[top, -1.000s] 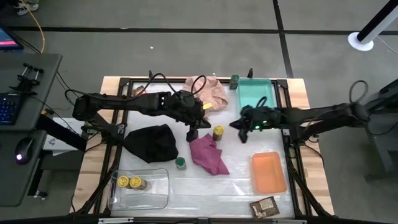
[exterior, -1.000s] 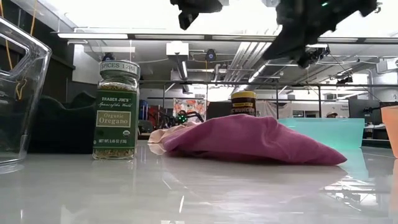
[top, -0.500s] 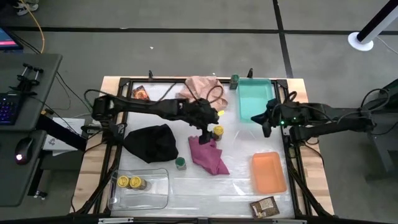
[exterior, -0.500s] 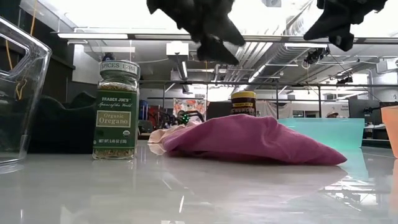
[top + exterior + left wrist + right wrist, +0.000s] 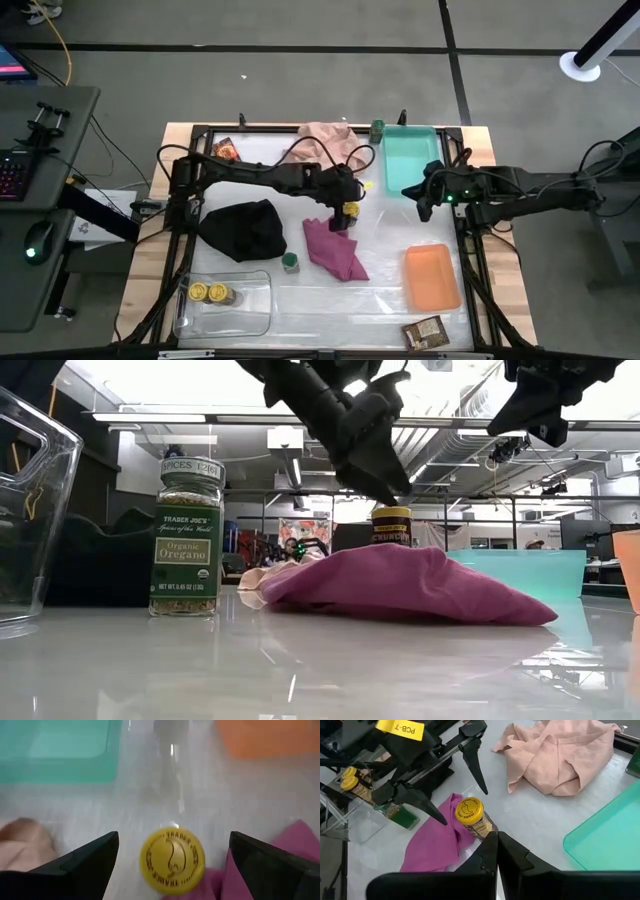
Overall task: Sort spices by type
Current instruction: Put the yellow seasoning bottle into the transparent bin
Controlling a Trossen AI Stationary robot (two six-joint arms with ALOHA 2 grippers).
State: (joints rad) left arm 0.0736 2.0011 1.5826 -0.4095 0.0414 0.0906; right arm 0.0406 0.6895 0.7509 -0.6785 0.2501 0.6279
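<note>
We see the table [image 5: 300, 305] under both arms. Largest on it is the clear tray [image 5: 250, 310] at the near left, holding two yellow-lidded jars [image 5: 208, 293] side by side. The teal tray [image 5: 405, 160] sits far right, the orange tray [image 5: 432, 278] near right. A black cloth [image 5: 243, 228] lies left of centre, a pink cloth [image 5: 325, 143] at the far edge, a magenta cloth [image 5: 335, 250] in the middle.

The left gripper [image 5: 345, 205] hangs at mid-table right over the third yellow-lidded jar [image 5: 172, 860], fingers [image 5: 82, 860] spread wide, one on each side of the lid and not touching it. That jar stands upright at the far edge of the magenta cloth; in the low view it shows behind the cloth with the gripper tips just above its lid. The right gripper [image 5: 418, 203] hovers by the near left edge of the teal tray, well above the table, fingers pressed together on nothing.

One dark-green jar [image 5: 187, 538] labelled oregano stands upright just left of the magenta cloth, near side. The other dark-green jar [image 5: 377, 129] sits at the far edge, beside the teal tray's far left corner. One brown-orange packet [image 5: 425, 331] lies flat at the near edge below the orange tray; a second packet [image 5: 226, 151] lies at the far left edge.
</note>
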